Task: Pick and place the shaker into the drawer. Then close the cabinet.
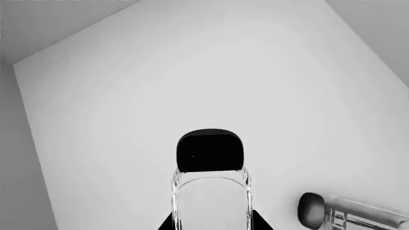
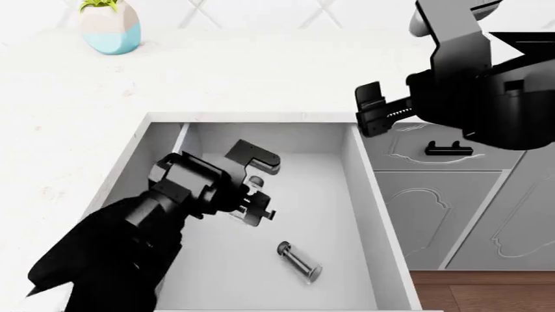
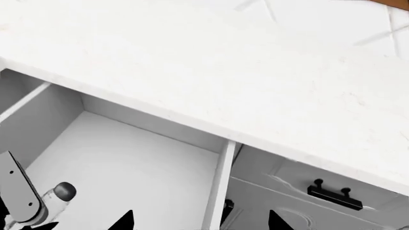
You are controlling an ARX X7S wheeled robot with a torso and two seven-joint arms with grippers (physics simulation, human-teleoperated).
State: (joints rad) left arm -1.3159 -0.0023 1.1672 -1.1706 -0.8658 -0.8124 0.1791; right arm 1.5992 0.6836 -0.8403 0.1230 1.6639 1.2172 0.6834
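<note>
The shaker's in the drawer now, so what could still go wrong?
The left gripper, jaws closed on a shaker, is inside the wide pale grey drawer, so shutting it now would probably jam the arm. Another small clear shaker with a dark cap lies on its side on the smooth floor; a hard push might roll it.

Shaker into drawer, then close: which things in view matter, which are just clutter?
Job:
- shaker, held in the left gripper
- drawer, open
- cabinet
- left gripper, holding the shaker, inside the drawer

Lying about:
- potted plant at the back of the counter
- tiled wall
</note>
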